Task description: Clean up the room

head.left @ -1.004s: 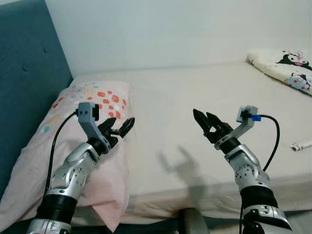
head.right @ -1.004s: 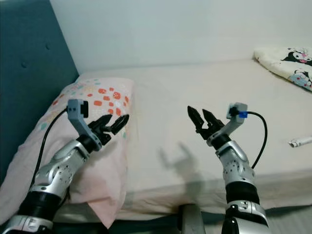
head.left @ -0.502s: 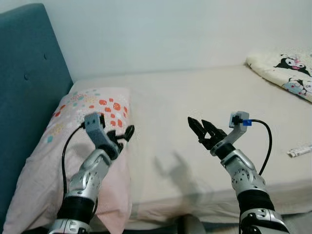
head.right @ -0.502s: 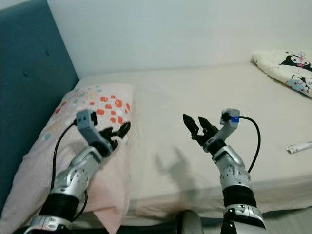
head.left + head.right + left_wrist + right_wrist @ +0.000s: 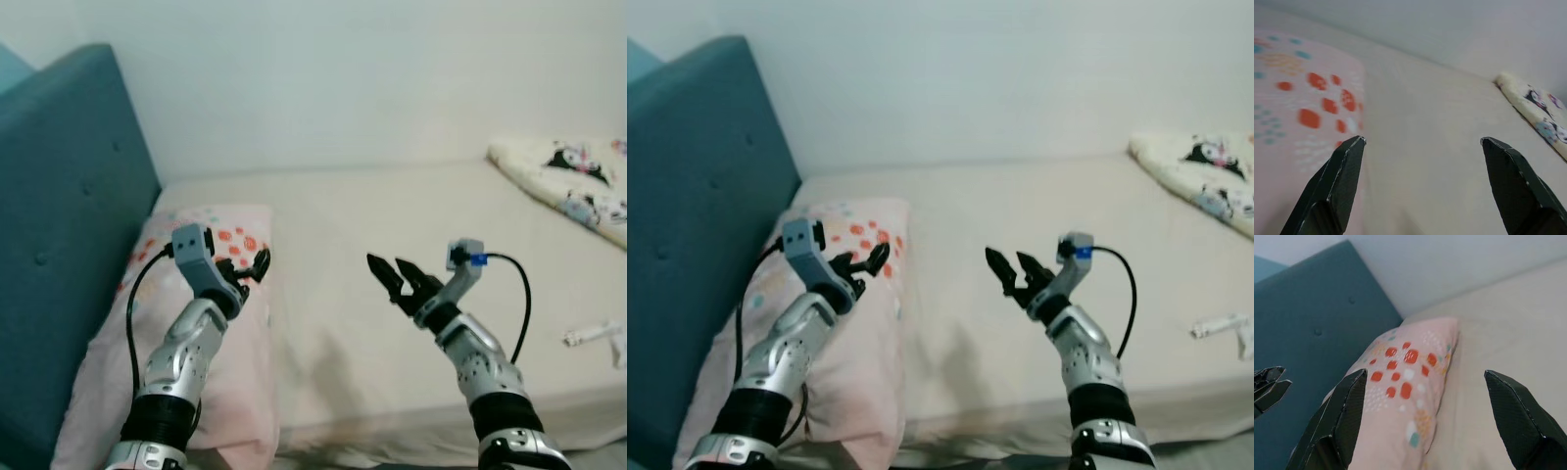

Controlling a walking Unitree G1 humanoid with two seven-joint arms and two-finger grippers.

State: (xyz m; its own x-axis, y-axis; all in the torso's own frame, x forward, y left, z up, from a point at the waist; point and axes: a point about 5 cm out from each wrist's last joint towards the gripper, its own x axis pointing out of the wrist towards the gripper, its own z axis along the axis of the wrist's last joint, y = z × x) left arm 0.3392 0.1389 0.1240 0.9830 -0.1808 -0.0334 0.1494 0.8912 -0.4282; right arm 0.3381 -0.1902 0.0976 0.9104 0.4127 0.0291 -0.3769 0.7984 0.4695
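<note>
Turning toward the head of the bed (image 5: pixel 392 211), the robot is bringing more of the teal headboard (image 5: pixel 59 255) into the head views than half a second ago, and because the whole scene has slid downward with it, this is reading as the camera swinging rather than anything on the mattress moving. The pink spotted pillow (image 5: pixel 225 333) is lying along the mattress's left edge, hard against the headboard, with its near end sagging over the front edge of the bed. The left gripper (image 5: pixel 250 269) is hovering above the pillow's upper part, its fingers spread wide and holding nothing, and it is sitting higher over the pillow than it was a second ago. The right gripper (image 5: pixel 390 277) is hanging above bare sheet near the middle of the mattress, claw also parted and empty, pointing toward the pillow. A folded cartoon-print blanket (image 5: pixel 558 176) is resting at the far right corner, and a small white object (image 5: pixel 588 336), too blurred to identify, is lying by the right front edge. Judging from this, the robot is lining up on the pillow as the first thing to straighten; no grasp is being made yet.
</note>
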